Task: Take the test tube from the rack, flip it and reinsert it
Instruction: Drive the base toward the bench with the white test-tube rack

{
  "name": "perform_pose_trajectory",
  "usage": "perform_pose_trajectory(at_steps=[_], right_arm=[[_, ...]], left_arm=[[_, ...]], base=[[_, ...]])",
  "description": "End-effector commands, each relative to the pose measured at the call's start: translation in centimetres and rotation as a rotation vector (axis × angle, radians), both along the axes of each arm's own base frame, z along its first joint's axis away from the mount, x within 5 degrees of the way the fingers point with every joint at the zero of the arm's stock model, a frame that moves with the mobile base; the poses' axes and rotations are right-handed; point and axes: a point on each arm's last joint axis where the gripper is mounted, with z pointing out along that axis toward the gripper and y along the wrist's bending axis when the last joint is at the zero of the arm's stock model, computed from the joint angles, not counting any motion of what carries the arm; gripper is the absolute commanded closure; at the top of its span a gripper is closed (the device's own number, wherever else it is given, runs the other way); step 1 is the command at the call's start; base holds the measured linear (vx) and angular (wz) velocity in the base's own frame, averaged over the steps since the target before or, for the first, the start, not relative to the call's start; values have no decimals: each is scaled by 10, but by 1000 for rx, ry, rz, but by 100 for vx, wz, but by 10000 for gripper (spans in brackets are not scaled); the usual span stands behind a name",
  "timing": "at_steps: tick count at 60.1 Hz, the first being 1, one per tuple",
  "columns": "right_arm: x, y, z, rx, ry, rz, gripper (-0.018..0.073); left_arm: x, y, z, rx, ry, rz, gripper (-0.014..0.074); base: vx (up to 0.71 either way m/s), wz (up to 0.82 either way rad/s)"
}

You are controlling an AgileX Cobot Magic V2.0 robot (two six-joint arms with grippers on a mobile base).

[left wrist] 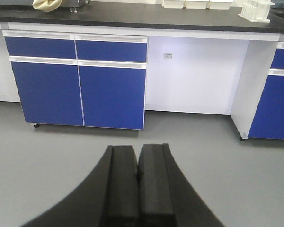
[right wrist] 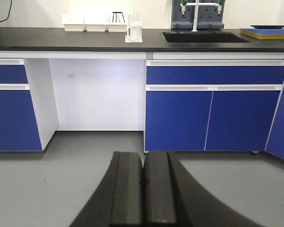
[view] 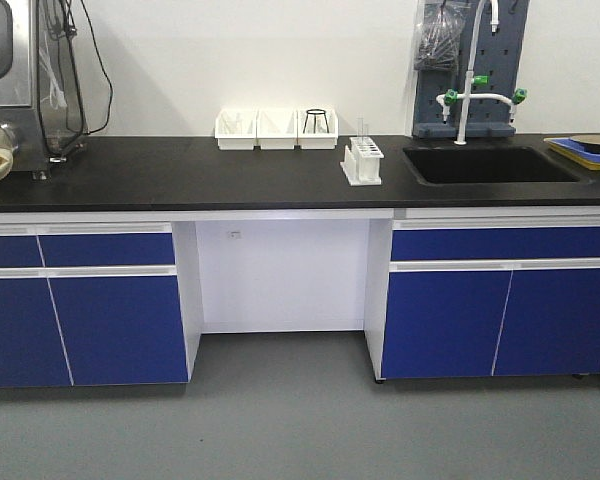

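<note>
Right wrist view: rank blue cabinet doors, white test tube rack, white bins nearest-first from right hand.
1. Blue double cabinet doors, under counter, right.
2. Small white plastic test tube rack, mid-counter.
3. Three white open-front bins, against back wall.

Black counter (view: 180, 170), sink (view: 490, 165) at right, three white bins (view: 276, 128), blue cabinets (view: 110, 320) below.

On the countertop (view: 180, 170) the rack (view: 362, 161) stands just left of the sink (view: 490, 165), forward and right of three bins (view: 276, 129); a faucet (view: 466, 110) rises behind the sink.
</note>
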Motion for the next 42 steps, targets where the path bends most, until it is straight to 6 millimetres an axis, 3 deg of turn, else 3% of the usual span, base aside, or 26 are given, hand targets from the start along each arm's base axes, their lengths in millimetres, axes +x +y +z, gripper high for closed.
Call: perform_pose_trajectory(at_steps=[1,42], right_arm=[[0,0,8,-14,-93,-7,568],[0,0,8,-14,-95,-7,568]], left_arm=[[0,-1,7,3,-89,-11,603],[0,-1,7,3,-89,-11,603]], base=[[0,0],[0,0]])
